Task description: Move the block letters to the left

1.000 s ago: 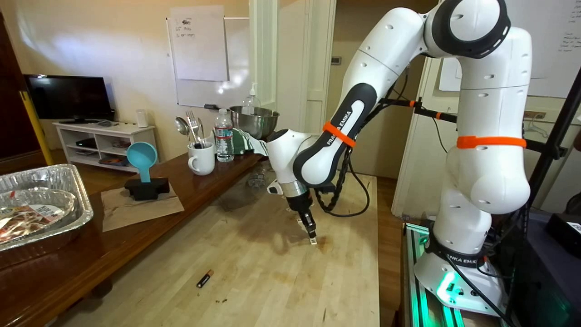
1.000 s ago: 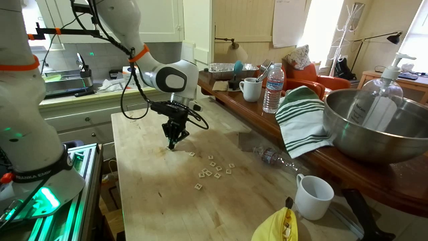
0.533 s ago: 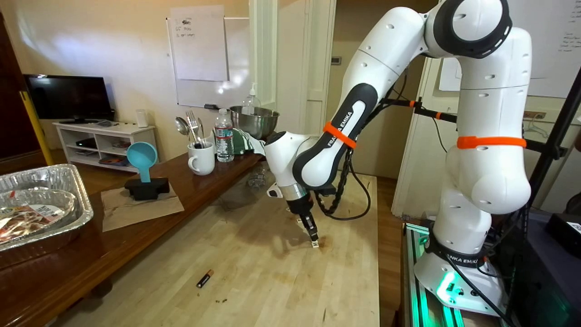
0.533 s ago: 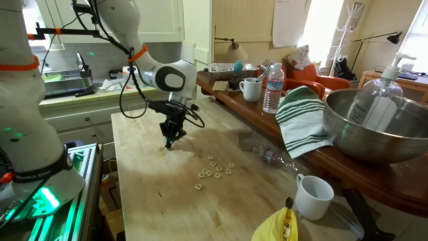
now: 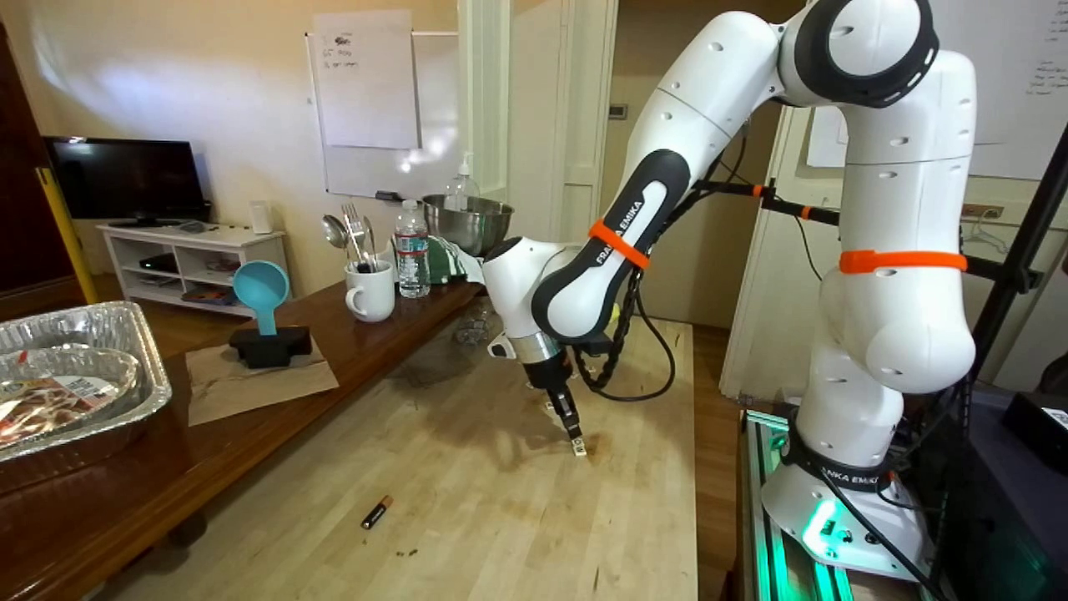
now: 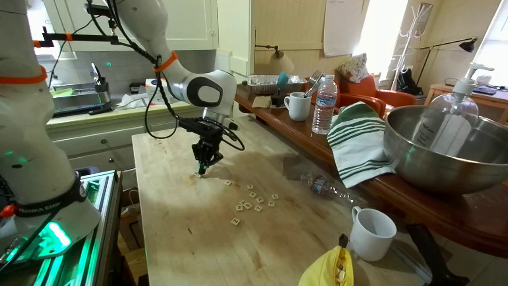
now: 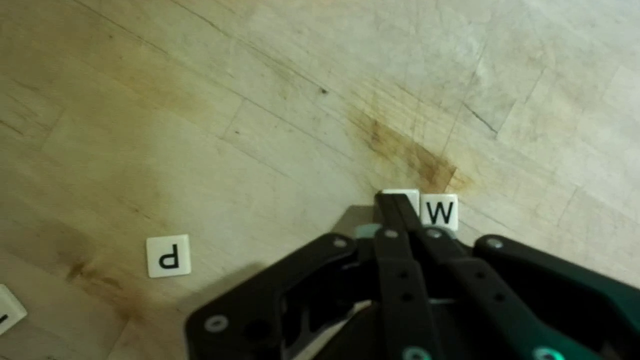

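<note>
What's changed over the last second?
The shut gripper nudged left in an exterior view, then backed off slightly; the W tile and its neighbour seem to have slid left with it. Nothing was gripped or released. The other letter tiles and the battery stayed put.

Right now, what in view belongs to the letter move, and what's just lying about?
For the job:
end effector, shut, its tip at a half-hidden letter tile
W tile right beside that one
other letter tiles, scattered

Just lying about:
copper-topped battery
yellow pouch
white mug near the pouch
clear plastic bottle, on its side
steel bowl
blue scoop
</note>
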`<state>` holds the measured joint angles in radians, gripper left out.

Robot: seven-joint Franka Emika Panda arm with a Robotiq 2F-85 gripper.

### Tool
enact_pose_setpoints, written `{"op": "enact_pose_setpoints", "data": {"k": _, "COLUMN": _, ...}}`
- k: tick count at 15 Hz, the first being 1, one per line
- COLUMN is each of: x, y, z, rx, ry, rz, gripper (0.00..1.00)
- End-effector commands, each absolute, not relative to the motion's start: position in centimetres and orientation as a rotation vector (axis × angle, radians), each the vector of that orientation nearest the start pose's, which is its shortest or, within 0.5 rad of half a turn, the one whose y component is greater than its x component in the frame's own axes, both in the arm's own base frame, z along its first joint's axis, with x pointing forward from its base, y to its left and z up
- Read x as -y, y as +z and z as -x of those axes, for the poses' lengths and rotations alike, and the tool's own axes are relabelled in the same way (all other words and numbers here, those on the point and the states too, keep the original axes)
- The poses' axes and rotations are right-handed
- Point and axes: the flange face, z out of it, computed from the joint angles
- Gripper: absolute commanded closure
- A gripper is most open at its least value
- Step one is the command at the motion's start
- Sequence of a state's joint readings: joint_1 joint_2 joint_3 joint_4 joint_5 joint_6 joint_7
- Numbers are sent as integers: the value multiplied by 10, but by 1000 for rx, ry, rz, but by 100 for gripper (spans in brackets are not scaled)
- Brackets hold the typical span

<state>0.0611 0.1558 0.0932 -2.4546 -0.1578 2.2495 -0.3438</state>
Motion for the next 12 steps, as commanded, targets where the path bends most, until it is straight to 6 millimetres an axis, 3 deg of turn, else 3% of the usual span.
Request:
{"op": "enact_pose_setpoints", "data": {"k": 1, "x": -55, "y": 231, "z": -444, "rx": 919, "ry": 558, "rz": 2992, "gripper": 100}}
{"op": "enact_pose_setpoints", "data": {"k": 7, "x": -25, "y": 254, "z": -482, "rx": 809, "ry": 399, "rz": 3060, "gripper": 100}}
{"op": "enact_pose_setpoints", "data": {"k": 12, "x": 5, "y": 254, "z": -511, "rx": 782, "ry": 309, "rz": 3097, "gripper": 100}}
